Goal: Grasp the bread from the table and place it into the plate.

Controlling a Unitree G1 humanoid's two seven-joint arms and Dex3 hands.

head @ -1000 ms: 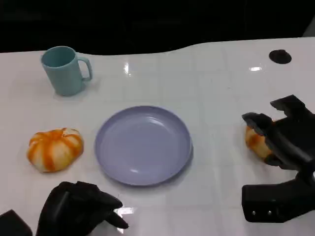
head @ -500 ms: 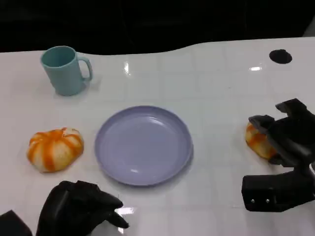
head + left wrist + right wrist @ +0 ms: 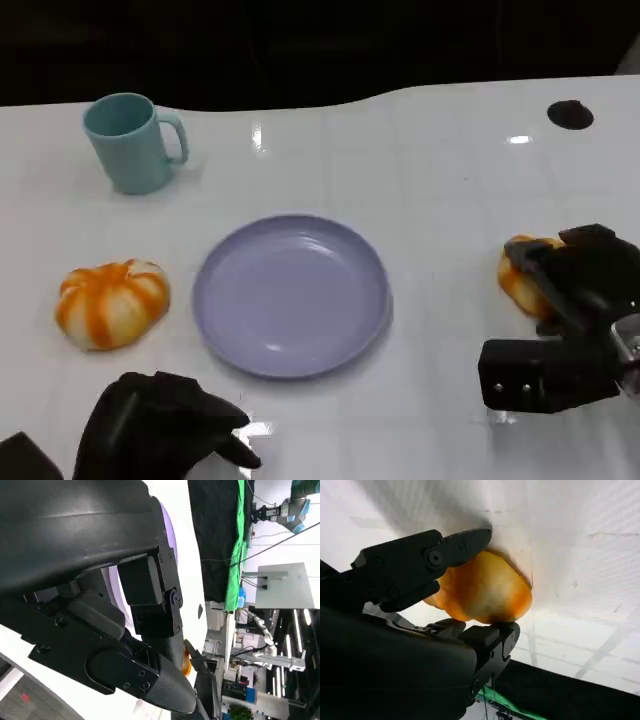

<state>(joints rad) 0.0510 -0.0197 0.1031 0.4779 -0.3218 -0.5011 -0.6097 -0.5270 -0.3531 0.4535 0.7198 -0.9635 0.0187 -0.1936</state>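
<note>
Head view showed the right hand [image 3: 575,285] at the table's [image 3: 440,170] right side, fingers open over a bread roll [image 3: 520,278] that sat on the surface, well apart from the plate [image 3: 290,295]. Right wrist view confirmed contact: fingers [image 3: 455,547] lay over the top of the roll [image 3: 485,592] and another digit sat beneath it, but the hand was judged to be still open around the bread. Left hand [image 3: 160,425] rested near the front edge with fingers curled in, holding nothing. A second, striped roll [image 3: 110,303] and a mug [image 3: 130,142] stood to the left. Recommendation: close the grip without crushing the soft crust, lift straight up before travelling, then carry it leftward over the plate's centre
</note>
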